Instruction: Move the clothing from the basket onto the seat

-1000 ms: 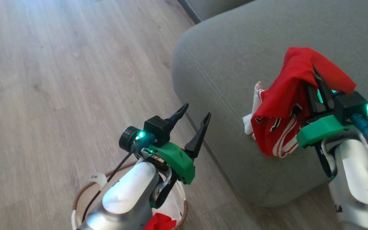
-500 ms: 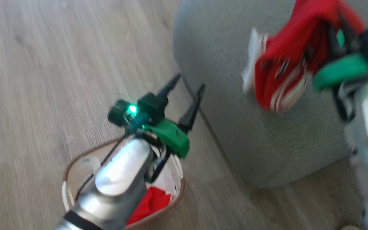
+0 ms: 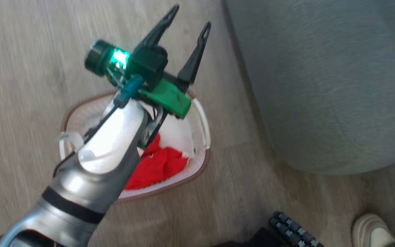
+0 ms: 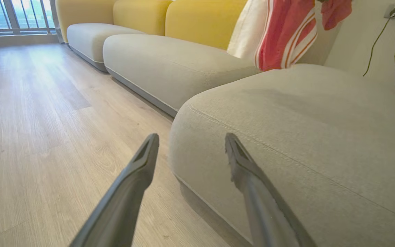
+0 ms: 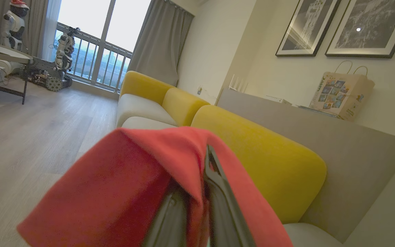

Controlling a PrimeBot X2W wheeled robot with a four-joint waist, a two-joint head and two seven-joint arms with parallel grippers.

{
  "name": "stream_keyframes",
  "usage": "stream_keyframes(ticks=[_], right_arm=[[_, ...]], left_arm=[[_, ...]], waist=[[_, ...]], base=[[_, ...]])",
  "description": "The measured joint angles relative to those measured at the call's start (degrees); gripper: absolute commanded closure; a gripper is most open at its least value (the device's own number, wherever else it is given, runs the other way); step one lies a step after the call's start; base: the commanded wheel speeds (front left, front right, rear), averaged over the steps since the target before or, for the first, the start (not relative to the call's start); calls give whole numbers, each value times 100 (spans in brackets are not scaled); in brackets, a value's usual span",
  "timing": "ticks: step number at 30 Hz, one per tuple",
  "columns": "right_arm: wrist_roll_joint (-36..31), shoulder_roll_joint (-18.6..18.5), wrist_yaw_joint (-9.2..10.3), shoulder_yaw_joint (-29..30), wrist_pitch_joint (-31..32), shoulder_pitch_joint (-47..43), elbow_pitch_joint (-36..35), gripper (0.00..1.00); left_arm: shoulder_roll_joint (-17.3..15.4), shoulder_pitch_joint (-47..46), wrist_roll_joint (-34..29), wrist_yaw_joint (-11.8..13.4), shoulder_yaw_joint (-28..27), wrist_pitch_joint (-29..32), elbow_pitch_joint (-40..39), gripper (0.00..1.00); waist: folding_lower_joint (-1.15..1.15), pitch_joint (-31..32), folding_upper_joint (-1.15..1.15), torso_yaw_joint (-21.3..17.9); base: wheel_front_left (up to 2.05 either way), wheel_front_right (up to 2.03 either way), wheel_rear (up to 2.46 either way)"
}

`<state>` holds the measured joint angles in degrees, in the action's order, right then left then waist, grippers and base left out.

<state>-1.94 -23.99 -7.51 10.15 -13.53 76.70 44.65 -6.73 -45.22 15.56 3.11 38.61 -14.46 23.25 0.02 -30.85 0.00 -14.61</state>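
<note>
The basket (image 3: 202,118) stands on the wood floor beside the grey seat (image 3: 321,85), with red clothing (image 3: 159,164) and some white fabric inside. My left gripper (image 3: 190,17) hovers above the basket's far rim, open and empty. In the left wrist view this gripper (image 4: 191,137) points at the seat's (image 4: 303,120) rounded corner, and a red garment (image 4: 283,34) with white stripes hangs above the cushion. My right gripper (image 5: 197,192) is shut on that red clothing (image 5: 115,192), which drapes over its fingers.
A pale shoe (image 3: 372,230) and a dark ribbed part (image 3: 290,233) sit at the bottom right on the floor. Yellow back cushions (image 5: 269,154) line the sofa. A cable (image 4: 379,37) hangs on the wall behind the seat.
The head camera has tilted down and turned, so the basket fills more of the picture and the right gripper with its garment has left it. The left gripper stays open.
</note>
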Motion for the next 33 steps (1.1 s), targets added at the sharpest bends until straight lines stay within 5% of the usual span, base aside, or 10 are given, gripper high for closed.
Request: stream_keyframes(ticks=[11,18,19,20,21,22,33], right_arm=[[-892,259,0,1407,-90,110,1121,100],[-1226,686,0,1696,-93,-408,1405,100],[-1226,697,0,1712,-93,-408,1395,83],[-1226,708,0,1726,-93,-412,1368,55],[-1226,732,0,1728,-93,-424,1332,14],[-1224,762,0,1713,-93,-451,1289,0],[-514,875,0,538,-94,-1412,527,0]], left_arm=[[-34,-313,-220,53,144,1,-310,0],[-38,-312,-219,51,198,34,-308,0],[-38,-312,-219,51,200,34,-308,0],[-41,-312,-220,52,201,34,-308,0],[-44,-312,-219,53,202,34,-305,0],[-46,-312,-210,53,204,34,-302,0],[-70,-224,54,94,121,25,-189,0]], waist=[[-1,-1132,0,602],[-2,-1253,0,698],[-2,-1240,0,685],[-2,-1227,0,670],[-2,-1212,0,653],[-2,-1193,0,637],[-2,-672,0,514]], base=[[0,0,0],[0,0,0],[0,0,0],[0,0,0],[0,0,0],[0,0,0],[0,0,0]])
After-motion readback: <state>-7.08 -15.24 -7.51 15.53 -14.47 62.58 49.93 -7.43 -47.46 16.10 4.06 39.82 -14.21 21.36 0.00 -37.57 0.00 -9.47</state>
